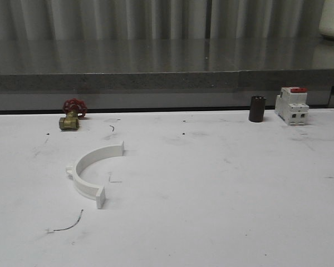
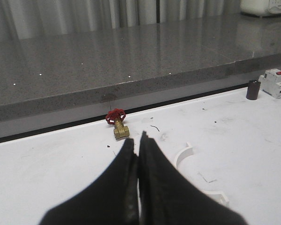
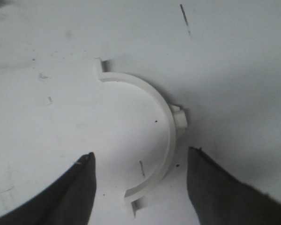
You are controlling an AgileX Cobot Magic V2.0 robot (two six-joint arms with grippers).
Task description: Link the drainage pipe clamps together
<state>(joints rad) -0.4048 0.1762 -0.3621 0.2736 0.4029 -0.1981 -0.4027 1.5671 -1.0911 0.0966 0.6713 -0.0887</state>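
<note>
Spread wide, the right gripper (image 3: pixel 140 159) hovers over a white half-ring clamp (image 3: pixel 166 136), its lower tab just inside the frame edge. Left gripper (image 2: pixel 137 145) is pinched closed, empty, hiding part of what may be the same smooth plastic clamp (image 2: pixel 183 154) on the scuffed white table (image 1: pixel 222 189).

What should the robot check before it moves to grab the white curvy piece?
1. Right gripper open: ok, fingers spread wide.
2. Clamp half between the right fingers: ok, it lies flat on the table below them.
3. Left gripper open: not ok, shut on nothing.
4. Front-view clamp half free to grab: ok, nothing touches it.
5. Two separate halves found: cannot tell, the views may show the same one.
6. Valve and breaker out of the way: ok, far back.
</note>
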